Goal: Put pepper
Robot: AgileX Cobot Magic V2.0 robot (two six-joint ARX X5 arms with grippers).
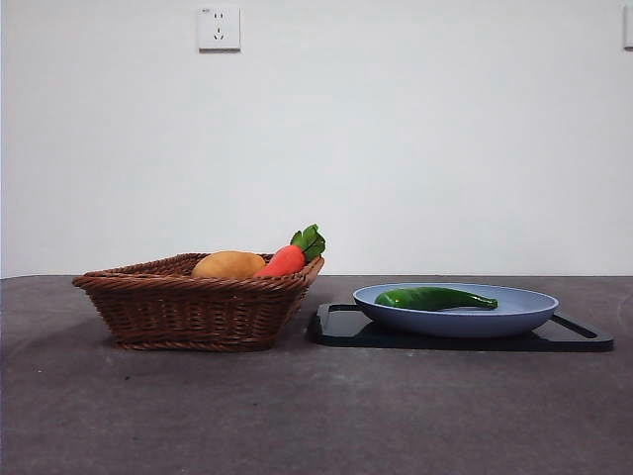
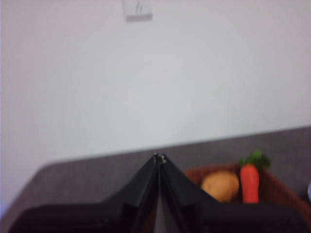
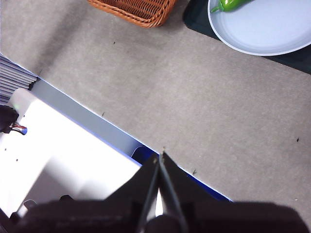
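The glossy dark-green pepper (image 1: pixel 435 298) lies in a pale blue plate (image 1: pixel 524 315) that stands on a black tray (image 1: pixel 341 327) at the right of the table. Its end also shows in the right wrist view (image 3: pixel 228 5) on the plate (image 3: pixel 272 29). My left gripper (image 2: pixel 159 158) is shut and empty, raised away from the table and facing the basket from a distance. My right gripper (image 3: pixel 160 155) is shut and empty, high over the table's front edge, far from the plate. Neither gripper shows in the front view.
A brown wicker basket (image 1: pixel 188 302) at the left holds a tan potato (image 1: pixel 228 265) and an orange carrot with green leaves (image 1: pixel 287 257). The basket (image 2: pixel 277 189), potato (image 2: pixel 220 186) and carrot (image 2: pixel 250 180) also show in the left wrist view. A wall socket (image 1: pixel 219 28) is on the back wall.
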